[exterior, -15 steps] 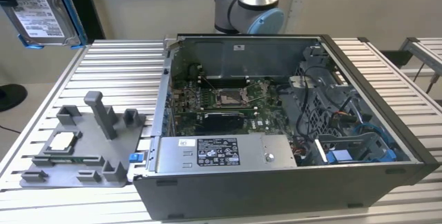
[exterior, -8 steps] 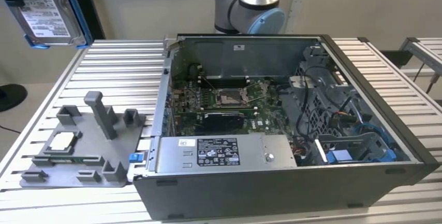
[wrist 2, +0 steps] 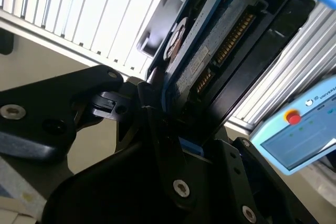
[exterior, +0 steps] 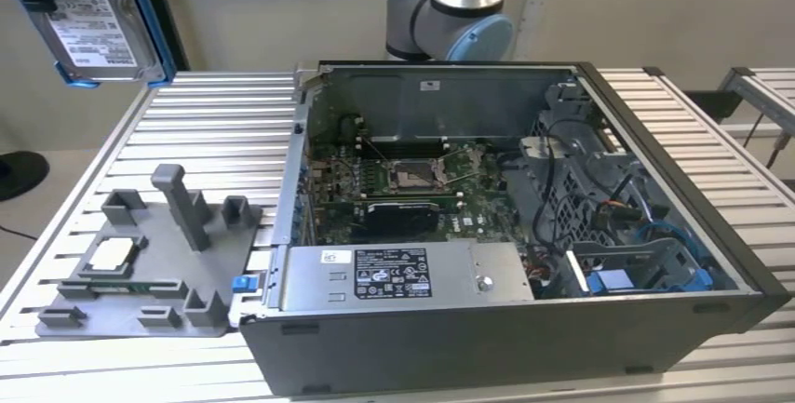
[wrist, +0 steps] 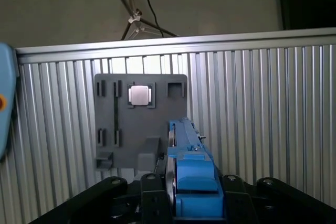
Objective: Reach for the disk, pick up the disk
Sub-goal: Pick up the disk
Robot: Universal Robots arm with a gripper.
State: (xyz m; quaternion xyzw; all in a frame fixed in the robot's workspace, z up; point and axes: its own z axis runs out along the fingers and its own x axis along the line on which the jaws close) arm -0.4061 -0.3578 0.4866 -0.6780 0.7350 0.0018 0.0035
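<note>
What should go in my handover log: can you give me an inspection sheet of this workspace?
Surface: ribbed aluminium table, carrying the case and the tray.
Job's things: the disk, in blue caddy rails, is held in the air clear of the table, at the exterior view's left.
Clutter: open computer case with a grey power supply box inside; grey fixture tray holding a square silver chip.
Grippers: gripper shut on the disk.
Cables: black cables and a blue cable inside the case.
Surroundings: robot arm beyond the case; teach pendant; tripod legs on the floor.
</note>
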